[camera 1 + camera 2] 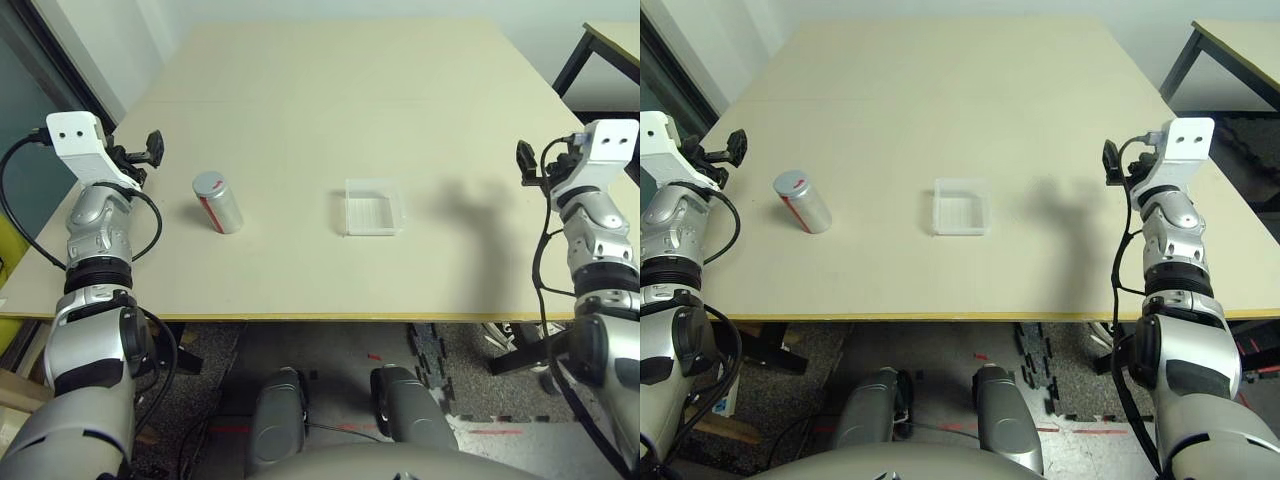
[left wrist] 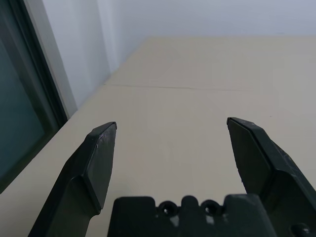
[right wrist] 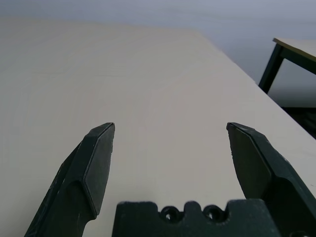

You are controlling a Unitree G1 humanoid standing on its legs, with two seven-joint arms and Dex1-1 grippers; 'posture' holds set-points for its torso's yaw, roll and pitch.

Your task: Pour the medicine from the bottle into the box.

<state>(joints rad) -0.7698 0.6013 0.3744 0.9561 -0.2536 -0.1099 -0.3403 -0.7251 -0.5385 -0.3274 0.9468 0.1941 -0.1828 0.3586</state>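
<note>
Left end effector (image 2: pixel 170 148) and right end effector (image 3: pixel 170 148) both wide open, empty. Small white red-labelled capped bottle (image 1: pixel 218 202) at nine o'clock of clear plastic square box (image 1: pixel 371 207) on beige surface (image 1: pixel 330 100). Nothing started; I'd grasp the bottle next.

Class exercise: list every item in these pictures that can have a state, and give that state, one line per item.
Bottle: capped, standing upright on the table, untouched.
Box: open-topped, flat on the table, looks empty.
Left gripper: open, holding nothing, near the table's left edge.
Right gripper: open, holding nothing, near the table's right edge.
</note>
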